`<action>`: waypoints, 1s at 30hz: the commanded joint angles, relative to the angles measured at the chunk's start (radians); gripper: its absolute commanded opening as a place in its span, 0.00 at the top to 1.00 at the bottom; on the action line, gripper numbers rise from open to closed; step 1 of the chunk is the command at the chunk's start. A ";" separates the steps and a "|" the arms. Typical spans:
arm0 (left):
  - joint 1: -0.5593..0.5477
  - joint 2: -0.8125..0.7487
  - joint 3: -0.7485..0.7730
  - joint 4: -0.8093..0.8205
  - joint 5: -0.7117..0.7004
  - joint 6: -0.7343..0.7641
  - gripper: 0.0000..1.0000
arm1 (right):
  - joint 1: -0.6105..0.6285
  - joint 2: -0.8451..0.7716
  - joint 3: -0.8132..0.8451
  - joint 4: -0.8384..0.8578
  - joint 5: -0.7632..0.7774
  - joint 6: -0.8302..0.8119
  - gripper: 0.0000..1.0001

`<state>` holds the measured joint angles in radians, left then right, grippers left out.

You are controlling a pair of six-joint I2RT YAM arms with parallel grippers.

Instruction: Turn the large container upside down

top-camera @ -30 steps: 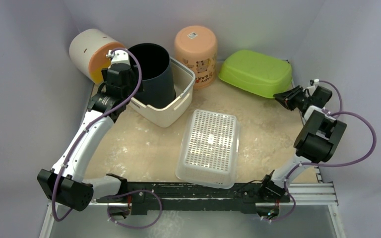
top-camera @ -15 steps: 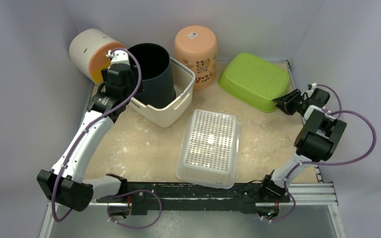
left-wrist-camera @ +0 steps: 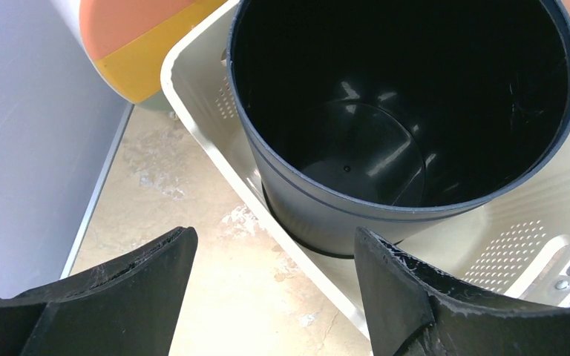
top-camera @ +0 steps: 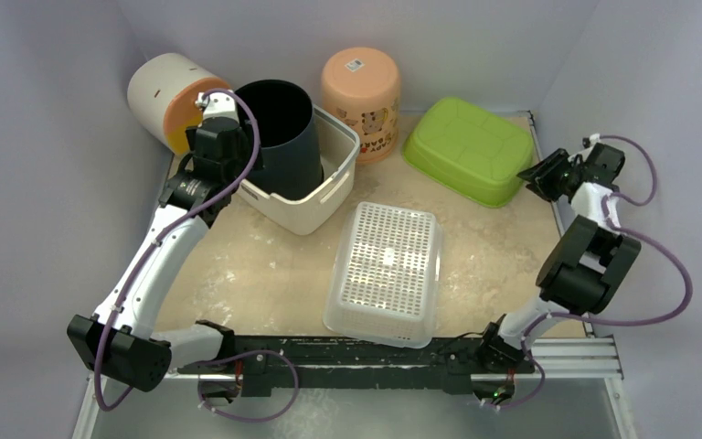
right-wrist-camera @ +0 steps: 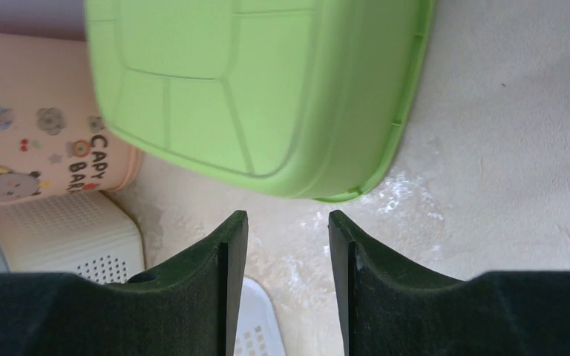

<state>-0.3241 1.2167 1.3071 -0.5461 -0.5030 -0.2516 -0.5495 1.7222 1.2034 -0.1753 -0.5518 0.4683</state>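
- left gripper wide open, empty, at the black bucket far left
- green tub lies bottom-up, far right; looks light, slick, slightly flexy, so grab the rim
- right gripper parted, holding nothing, beside it

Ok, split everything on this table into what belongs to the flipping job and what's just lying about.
Job: green tub, already bottom-up; right gripper, open beside it.
Lying about: white perforated basket, black bucket, cream bin holding it, peach capybara tub, white-and-orange cylinder.
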 commanded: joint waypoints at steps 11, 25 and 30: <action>-0.005 0.032 0.031 0.054 0.042 -0.046 0.22 | 0.635 -0.292 0.192 -0.240 0.287 -0.106 0.54; -0.006 0.047 0.027 0.065 0.032 -0.061 0.22 | 1.107 -0.353 0.092 -0.532 0.475 -0.150 0.56; -0.005 0.071 0.039 0.043 0.037 -0.053 0.22 | 1.209 -0.321 0.011 -0.468 0.466 -0.098 0.56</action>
<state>-0.3241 1.2724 1.3071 -0.5320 -0.4709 -0.2962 0.6147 1.3895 1.2613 -0.6537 -0.1120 0.3309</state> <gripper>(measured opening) 0.778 0.440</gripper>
